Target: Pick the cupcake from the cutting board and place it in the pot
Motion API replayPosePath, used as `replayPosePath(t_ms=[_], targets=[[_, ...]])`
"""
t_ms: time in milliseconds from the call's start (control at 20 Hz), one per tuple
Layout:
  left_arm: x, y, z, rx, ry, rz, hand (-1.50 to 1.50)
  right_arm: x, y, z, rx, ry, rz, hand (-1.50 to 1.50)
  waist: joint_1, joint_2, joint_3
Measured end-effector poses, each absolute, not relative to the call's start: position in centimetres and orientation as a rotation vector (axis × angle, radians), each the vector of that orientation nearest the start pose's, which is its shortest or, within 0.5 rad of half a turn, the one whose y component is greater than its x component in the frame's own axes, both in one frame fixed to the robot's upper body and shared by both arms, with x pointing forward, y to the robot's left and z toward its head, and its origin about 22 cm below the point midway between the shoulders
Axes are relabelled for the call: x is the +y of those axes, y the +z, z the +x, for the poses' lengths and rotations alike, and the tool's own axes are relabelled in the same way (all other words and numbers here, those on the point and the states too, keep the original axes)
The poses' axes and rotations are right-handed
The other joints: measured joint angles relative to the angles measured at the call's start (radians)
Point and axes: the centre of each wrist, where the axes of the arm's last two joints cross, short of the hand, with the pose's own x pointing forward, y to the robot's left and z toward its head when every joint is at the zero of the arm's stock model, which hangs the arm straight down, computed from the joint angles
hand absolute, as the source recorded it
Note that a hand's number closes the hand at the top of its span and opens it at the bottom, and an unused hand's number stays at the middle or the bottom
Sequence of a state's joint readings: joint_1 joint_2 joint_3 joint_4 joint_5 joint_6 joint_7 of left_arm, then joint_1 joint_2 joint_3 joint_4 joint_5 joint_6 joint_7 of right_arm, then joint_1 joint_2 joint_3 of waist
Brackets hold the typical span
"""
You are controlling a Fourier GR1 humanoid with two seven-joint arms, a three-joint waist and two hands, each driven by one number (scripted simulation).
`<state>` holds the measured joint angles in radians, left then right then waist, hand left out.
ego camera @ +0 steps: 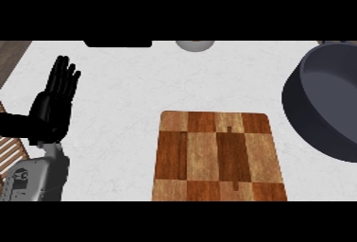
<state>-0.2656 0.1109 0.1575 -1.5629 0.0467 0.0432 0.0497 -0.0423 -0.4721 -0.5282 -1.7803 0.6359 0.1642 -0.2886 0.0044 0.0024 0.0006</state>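
The counter is white with faint grey marbling and lies under and around the raised hand. A black flat object sits at the far edge, beyond the hand's fingertips and slightly to their right, cut off by the view. A grey rounded object lies farther right along the same edge. A wooden strip borders the counter left of the hand.

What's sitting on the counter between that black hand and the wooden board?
Nothing: in the head view, only bare white counter lies between the left hand and the cutting board.
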Motion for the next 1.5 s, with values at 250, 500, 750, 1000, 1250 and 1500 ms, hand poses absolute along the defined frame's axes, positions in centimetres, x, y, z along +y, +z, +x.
replayPosePath(t_ms=[250, 500, 750, 1000, 1250, 1500], targets=[[26.8, 7.9, 30.6, -1.767, 0.042, 0.098, 0.00, -45.7, 14.0, 24.4, -1.720, 0.750, -1.151, 1.50, 0.005, 0.001, 0.000], [26.9, 7.6, 30.7, -1.768, 0.043, 0.100, 0.00, -48.3, 11.9, 27.4, -1.711, 0.766, -1.151, 1.50, 0.010, 0.002, 0.000], [26.8, 7.9, 30.6, -1.769, 0.035, 0.092, 0.00, -49.2, 9.6, 29.8, -1.672, 0.797, -1.152, 1.50, 0.015, 0.004, 0.001], [26.1, 7.9, 30.6, -1.774, 0.035, 0.084, 0.00, -49.8, 7.7, 30.8, -1.539, 0.808, -1.023, -1.50, 0.024, 0.007, 0.001], [26.1, 7.9, 30.9, -1.772, 0.025, 0.079, 0.00, -49.7, 6.2, 31.6, -1.503, 0.838, -0.853, -1.50, 0.030, 0.009, 0.002], [25.8, 7.7, 30.7, -1.775, 0.035, 0.084, 0.00, -49.2, 5.8, 32.5, -1.621, 0.820, -0.747, -1.50, 0.023, 0.007, 0.001]])
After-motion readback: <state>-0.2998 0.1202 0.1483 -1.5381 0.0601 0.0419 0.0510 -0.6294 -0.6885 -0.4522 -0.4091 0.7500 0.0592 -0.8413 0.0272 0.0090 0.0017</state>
